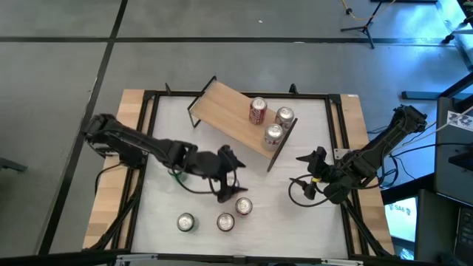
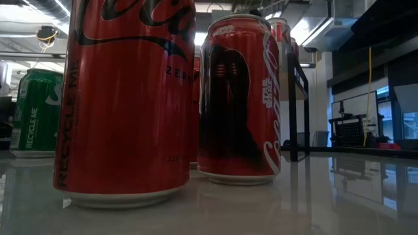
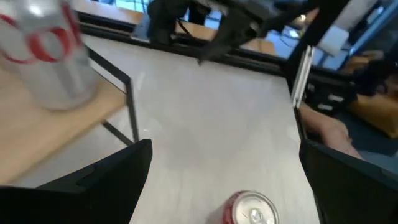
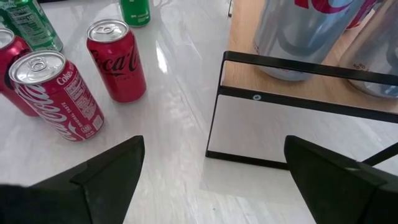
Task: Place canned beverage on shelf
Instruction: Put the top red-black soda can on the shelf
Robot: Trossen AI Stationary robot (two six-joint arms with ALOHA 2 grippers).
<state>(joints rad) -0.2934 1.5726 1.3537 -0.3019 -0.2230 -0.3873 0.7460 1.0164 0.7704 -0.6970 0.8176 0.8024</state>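
The shelf stands slanted at the table's far middle, a light-wood board on black legs. Three cans stand on it: one red and two silver. A red can stands on the table near the front; in the left wrist view its top shows low between my fingers. My left gripper hovers open just short of that can and above it, touching nothing. My right gripper waits open at the table's right, facing the shelf's end.
Two more cans stand by the near edge, and a green can stands under my left arm. The right wrist view shows red cans and green ones left of the shelf's black end frame.
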